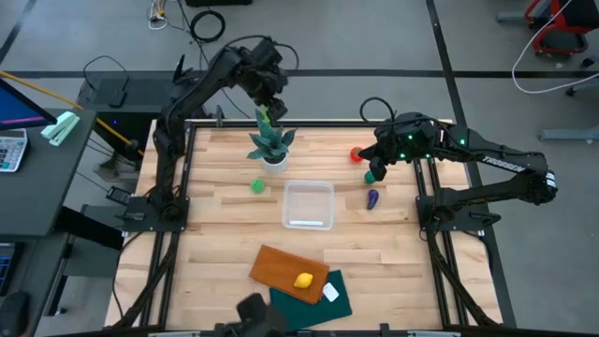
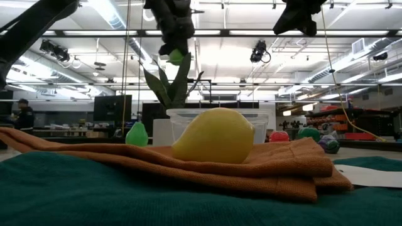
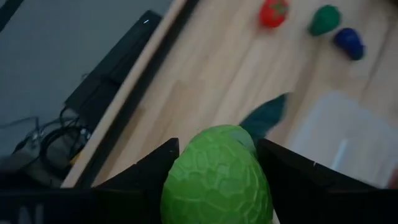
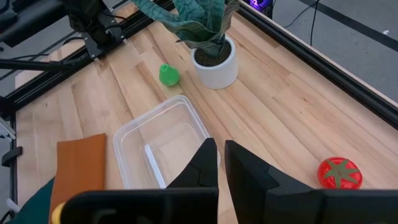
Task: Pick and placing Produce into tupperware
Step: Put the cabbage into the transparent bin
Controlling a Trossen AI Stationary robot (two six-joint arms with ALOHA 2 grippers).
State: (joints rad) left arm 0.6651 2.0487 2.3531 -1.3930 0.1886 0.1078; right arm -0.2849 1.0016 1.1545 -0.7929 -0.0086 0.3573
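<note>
The left end effector (image 3: 214,168) clamps a pebbled, egg-shaped light green fruit (image 3: 216,177) above the potted plant (image 1: 272,143). The right end effector (image 4: 221,163), fingers nearly closed and empty, hovers beside the clear, round-cornered tupperware (image 1: 308,205) mid-tabletop (image 1: 215,243); the high view shows it there too.

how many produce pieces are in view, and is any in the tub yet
6, none in the tupperware: light green one in the left gripper; another near the plant; red, dark green and purple by the right gripper; yellow on the brown cloth.

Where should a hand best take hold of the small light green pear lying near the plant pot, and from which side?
Grip the light green pear across its wide lower body, coming straight down from above. It stands free on the wood, apart from the white plant pot.
</note>
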